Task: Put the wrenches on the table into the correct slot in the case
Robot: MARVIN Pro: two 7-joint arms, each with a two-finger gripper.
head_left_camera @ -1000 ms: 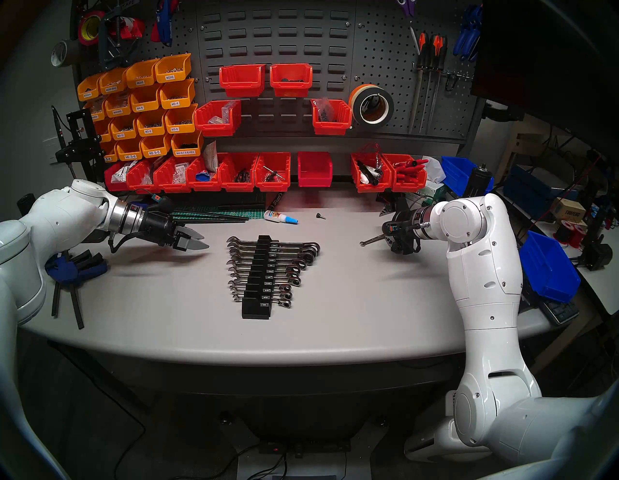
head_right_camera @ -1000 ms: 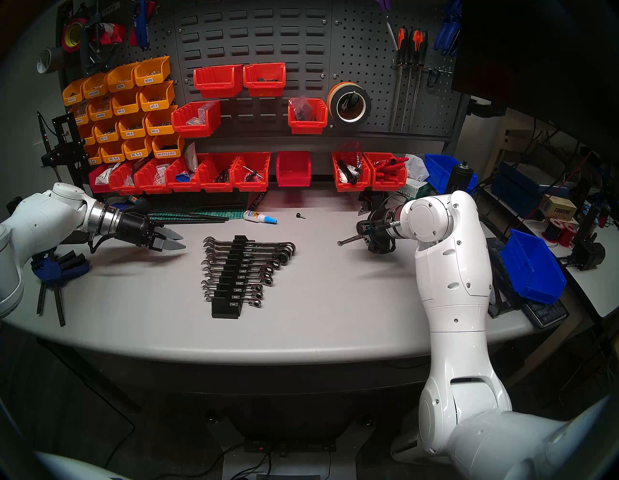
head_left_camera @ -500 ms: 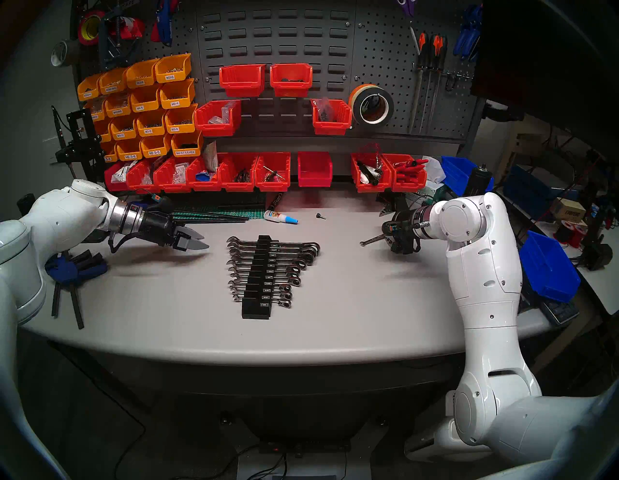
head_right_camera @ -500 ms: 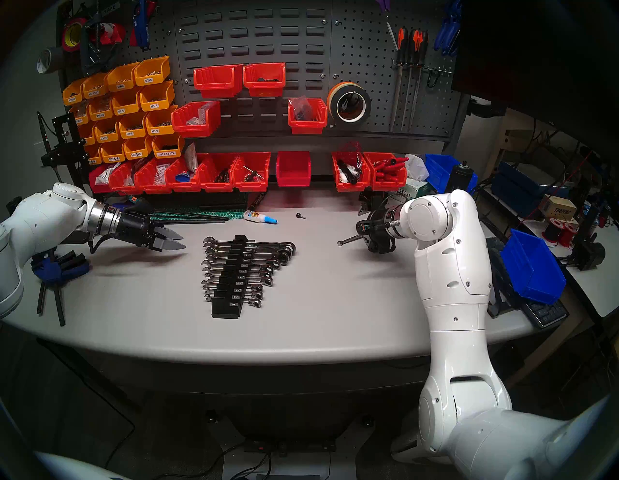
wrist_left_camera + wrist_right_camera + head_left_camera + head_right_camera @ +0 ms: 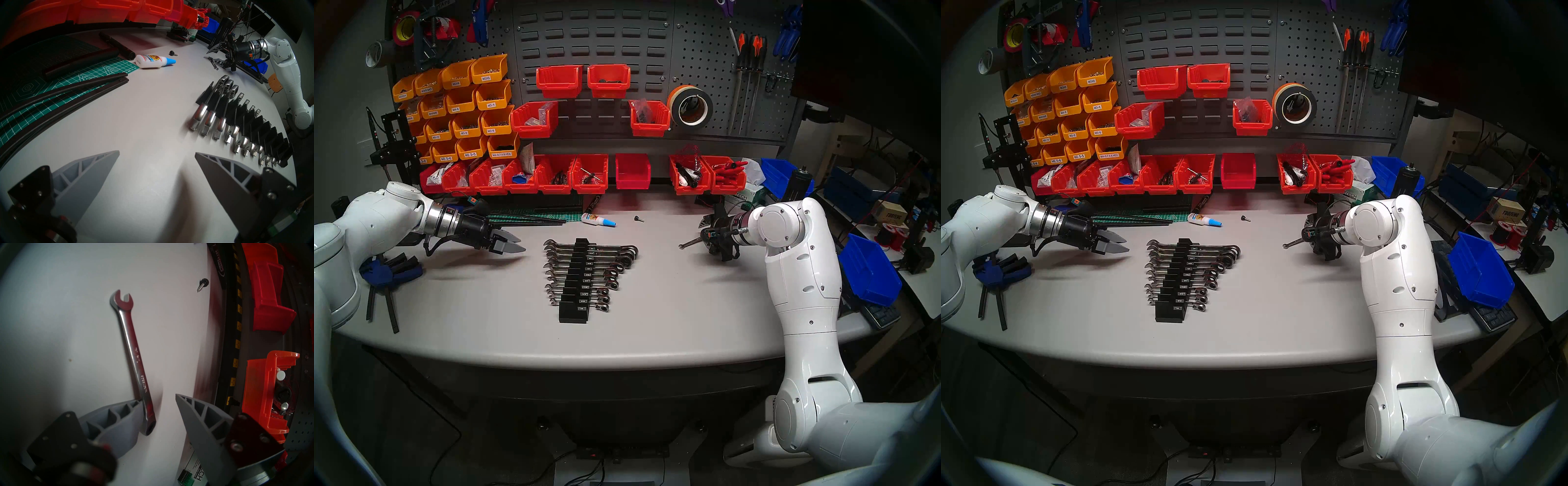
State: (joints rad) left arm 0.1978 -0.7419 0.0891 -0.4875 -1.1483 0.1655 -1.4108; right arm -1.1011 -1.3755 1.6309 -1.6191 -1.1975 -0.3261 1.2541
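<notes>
The rack [image 5: 573,281] sits at the worktop [image 5: 483,305] centre, its grooves filled with ratchet wrenches [image 5: 612,271]; the nearest, smallest grooves at the 6 o'clock end hold wrenches too. The loose wrench [image 5: 134,353] lies flat on the worktop at about 2 o'clock from the rack, well apart from it.

Step in hand (judged): grasp the wrench by its ring end.
1. Centre the shank between the fingers before closing. In the right wrist view it lies hard against one finger, with a wide gap to the other.
2. Close slowly. The one-sided contact is likely to push or spin the wrench across the smooth worktop.
3. Grip the flat faces of the shank, not the rounded ring, so that it does not roll.
4. Match the wrench to its size label before carrying it to the rack.

Right gripper [image 5: 158,400]: partly spread, straddling the ring end. One finger [image 5: 119,414] touches the shank near the ring. The other finger [image 5: 200,414] stands clear of it. Nothing is pinched yet.

Left gripper [image 5: 157,152]: spread wide and empty, hovering over bare worktop at 9 o'clock from the rack. It touches nothing.
</notes>
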